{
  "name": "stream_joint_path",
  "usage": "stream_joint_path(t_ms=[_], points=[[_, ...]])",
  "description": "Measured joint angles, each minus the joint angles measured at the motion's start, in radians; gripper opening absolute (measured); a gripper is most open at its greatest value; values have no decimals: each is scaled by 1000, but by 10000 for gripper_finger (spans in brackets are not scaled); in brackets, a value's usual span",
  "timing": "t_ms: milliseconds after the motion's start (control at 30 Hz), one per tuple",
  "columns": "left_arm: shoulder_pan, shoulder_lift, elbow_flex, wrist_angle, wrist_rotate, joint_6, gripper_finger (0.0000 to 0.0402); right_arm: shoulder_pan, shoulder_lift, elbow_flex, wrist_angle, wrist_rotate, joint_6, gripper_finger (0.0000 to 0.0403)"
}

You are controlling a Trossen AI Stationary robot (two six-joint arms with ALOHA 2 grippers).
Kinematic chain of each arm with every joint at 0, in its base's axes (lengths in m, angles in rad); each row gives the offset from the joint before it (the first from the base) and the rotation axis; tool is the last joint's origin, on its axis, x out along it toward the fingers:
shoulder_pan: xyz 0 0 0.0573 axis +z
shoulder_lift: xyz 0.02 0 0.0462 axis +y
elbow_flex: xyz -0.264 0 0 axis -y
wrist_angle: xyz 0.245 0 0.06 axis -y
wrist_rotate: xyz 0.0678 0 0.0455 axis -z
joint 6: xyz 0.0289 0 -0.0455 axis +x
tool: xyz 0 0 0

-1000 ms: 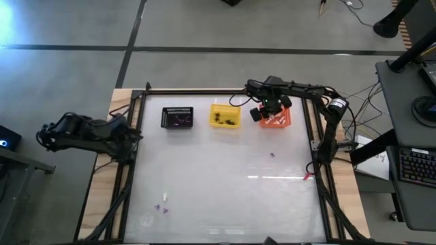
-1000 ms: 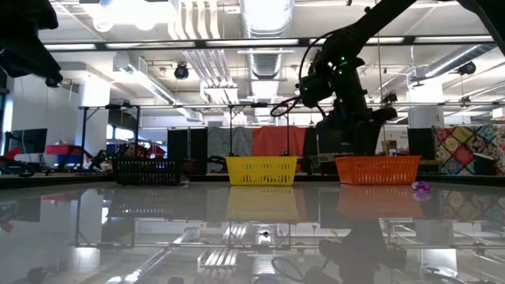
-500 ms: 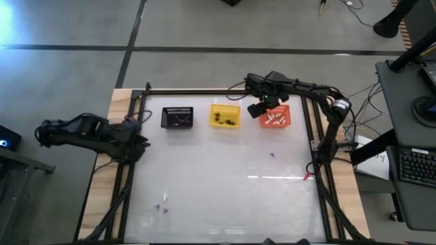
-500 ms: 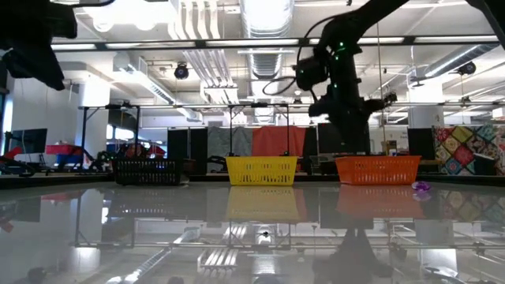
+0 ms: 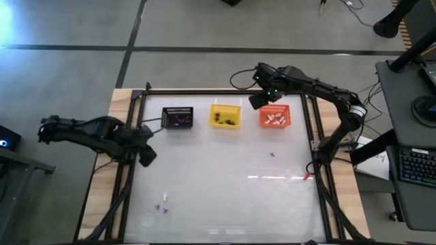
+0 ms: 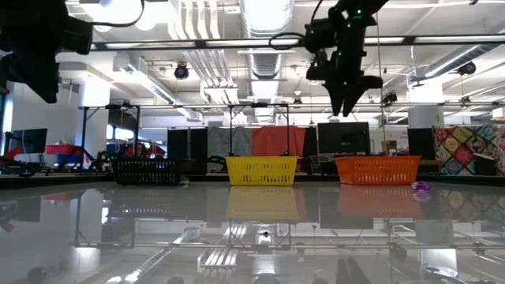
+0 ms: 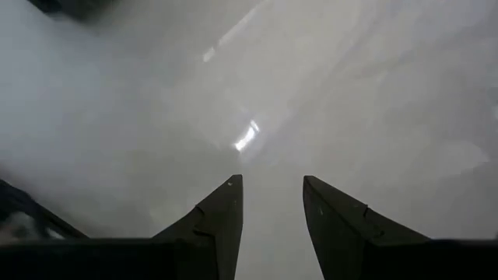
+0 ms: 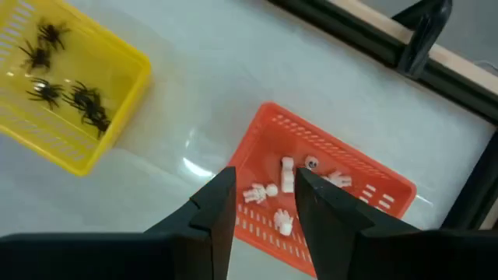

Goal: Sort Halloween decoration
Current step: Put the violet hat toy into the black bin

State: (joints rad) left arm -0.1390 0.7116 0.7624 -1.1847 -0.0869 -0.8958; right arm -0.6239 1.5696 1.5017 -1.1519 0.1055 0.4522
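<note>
Overhead view: three baskets stand in a row in the upper middle of the frame, black (image 5: 177, 117), yellow (image 5: 225, 116) and orange (image 5: 274, 116). Loose Halloween decoration (image 5: 272, 154) remains on the white table (image 5: 218, 184): one purple trinket right of centre, a small cluster (image 5: 162, 206) of white and purple pieces at lower left whose number cannot be made out, and a red item (image 5: 306, 176) at the right rail.

The right gripper (image 5: 259, 101) hangs at the orange basket's upper left corner; the left gripper (image 5: 147, 155) sits at the table's left edge.

Right wrist view: only here do the contents resolve. The yellow basket (image 8: 70, 93) holds about five black spiders (image 8: 54, 85); the orange basket (image 8: 342, 187) holds roughly six white skeleton pieces (image 8: 284, 183), some hidden behind the fingers (image 8: 214, 210). The jaws stand apart, holding nothing.

Left wrist view: two fingers (image 7: 214, 218), spread and empty, over bare, blurred table.

Low view: the baskets appear side-on, contents concealed; a purple trinket (image 6: 421, 187) lies at the right. The right gripper (image 6: 346, 99) hangs high above them.
</note>
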Motion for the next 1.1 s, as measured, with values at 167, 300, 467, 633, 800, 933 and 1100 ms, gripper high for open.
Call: stream_joint_path(t_ms=[167, 300, 467, 633, 800, 933, 1100], points=[[-35, 79, 0, 50, 48, -93, 118, 0, -26, 0, 15, 0, -59, 129], [-80, 143, 0, 85, 74, -157, 118, 0, -28, 0, 15, 0, -120, 130], [-175, 216, 2, 132, 124, -263, 118, 0, -28, 0, 14, 0, -132, 128], [-302, 270, 8, 164, 124, -333, 118, 0, -28, 0, 13, 0, -117, 132], [-441, 327, 9, 191, 103, -430, 118, 3, -29, 0, 12, -8, -56, 130], [-554, 384, 9, 232, 79, -558, 118, 11, -29, 0, 11, -10, -6, 128], [-651, 441, 9, 358, 77, -790, 118, 16, -30, 0, 11, -10, 35, 134]])
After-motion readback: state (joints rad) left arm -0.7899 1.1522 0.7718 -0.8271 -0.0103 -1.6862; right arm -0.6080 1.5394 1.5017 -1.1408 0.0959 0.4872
